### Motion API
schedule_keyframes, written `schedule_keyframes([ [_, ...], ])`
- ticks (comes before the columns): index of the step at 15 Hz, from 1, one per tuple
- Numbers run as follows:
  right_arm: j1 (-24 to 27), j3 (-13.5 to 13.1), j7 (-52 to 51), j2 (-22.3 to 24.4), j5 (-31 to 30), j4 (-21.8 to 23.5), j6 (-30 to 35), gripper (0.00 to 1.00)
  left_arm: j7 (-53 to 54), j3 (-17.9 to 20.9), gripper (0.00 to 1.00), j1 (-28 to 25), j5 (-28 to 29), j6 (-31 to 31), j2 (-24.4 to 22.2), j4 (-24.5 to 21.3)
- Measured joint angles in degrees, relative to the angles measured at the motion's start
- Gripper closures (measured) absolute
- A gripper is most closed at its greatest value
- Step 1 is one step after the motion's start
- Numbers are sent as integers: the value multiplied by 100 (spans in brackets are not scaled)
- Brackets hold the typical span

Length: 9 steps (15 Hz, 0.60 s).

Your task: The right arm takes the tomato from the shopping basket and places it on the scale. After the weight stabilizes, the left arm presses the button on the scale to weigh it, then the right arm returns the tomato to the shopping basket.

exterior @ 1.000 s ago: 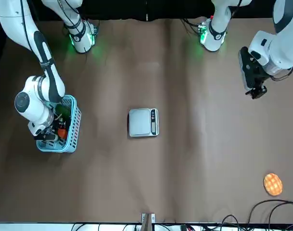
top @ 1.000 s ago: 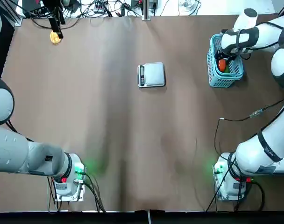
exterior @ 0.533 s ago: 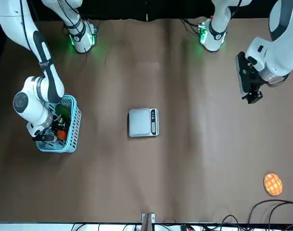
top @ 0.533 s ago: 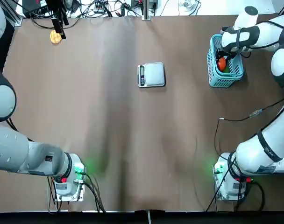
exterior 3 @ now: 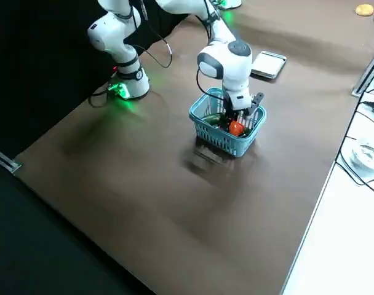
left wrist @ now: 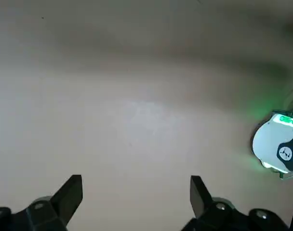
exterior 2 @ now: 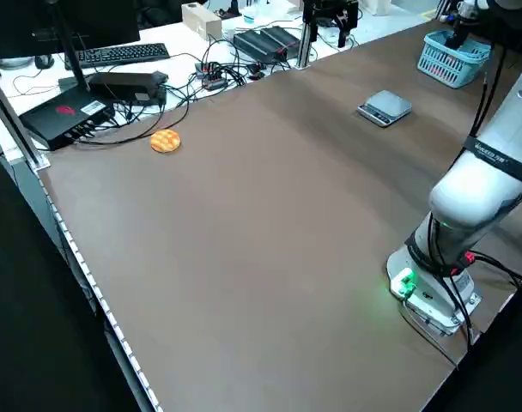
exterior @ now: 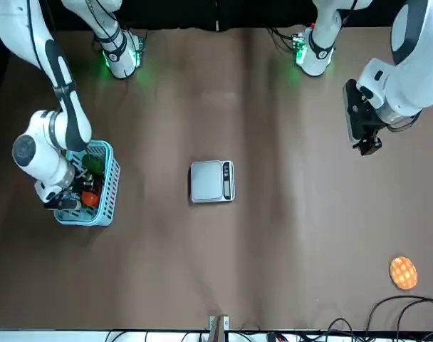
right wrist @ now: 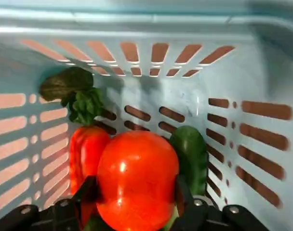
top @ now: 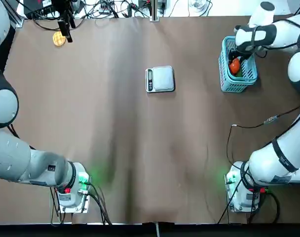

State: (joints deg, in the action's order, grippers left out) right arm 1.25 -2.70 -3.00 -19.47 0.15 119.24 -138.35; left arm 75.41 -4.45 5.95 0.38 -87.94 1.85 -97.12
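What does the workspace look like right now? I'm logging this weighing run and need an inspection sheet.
Surface: brown table, no spills seen.
Job's things: tomato in the light-blue shopping basket; scale mid-table, platform bare.
Clutter: red pepper and green vegetable in the basket; flat yellow-orange round item at a far corner.
Hands: right hand shut on the tomato inside the basket; left hand open above bare table.
Cables: black cable on the table near the right base.
Surroundings: keyboard and electronics beyond the table edge.
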Motion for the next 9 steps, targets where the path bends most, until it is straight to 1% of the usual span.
schedule_keyframes([
  [6, -6, 38, -3, 908, 0, -105, 784, 30, -2, 0, 0, 0, 0, 0, 12, 0],
  [9, -188, 88, 149, 1246, 3, -477, 1590, 30, -29, -1, 1, 0, -1, 0, 12, 0],
])
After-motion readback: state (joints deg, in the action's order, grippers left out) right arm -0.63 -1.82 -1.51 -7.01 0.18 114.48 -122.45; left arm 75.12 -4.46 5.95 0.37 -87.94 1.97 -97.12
